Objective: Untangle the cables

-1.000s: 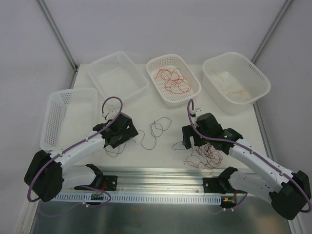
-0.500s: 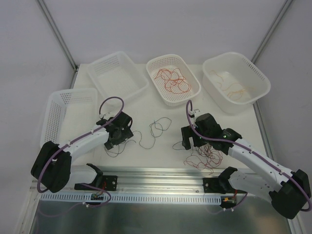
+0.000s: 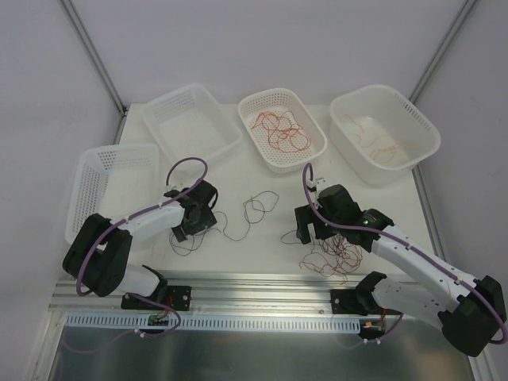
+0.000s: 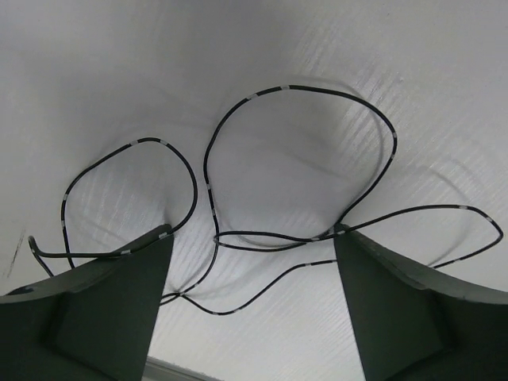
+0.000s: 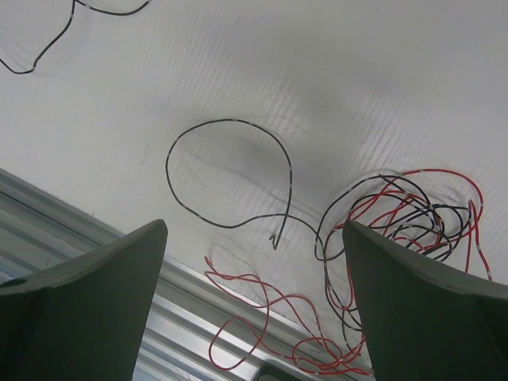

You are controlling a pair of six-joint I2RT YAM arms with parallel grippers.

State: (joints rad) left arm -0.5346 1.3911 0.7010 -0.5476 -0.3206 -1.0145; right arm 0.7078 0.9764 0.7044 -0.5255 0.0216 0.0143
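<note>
Your right end effector [image 5: 254,230] hangs open over the near-right part of the bench [image 3: 270,248]. A black loop [image 5: 230,175] lies between its fingers and a red-and-black tangle of cables [image 3: 332,254] just beside them. Your left end effector [image 4: 250,238] is open too, straddling a loose black cable [image 4: 302,159] lying flat. Farther back, red cables [image 3: 282,133] lie in the middle basket [image 3: 298,161] and orange cables [image 3: 382,147] in the far-right basket [image 3: 381,171].
</note>
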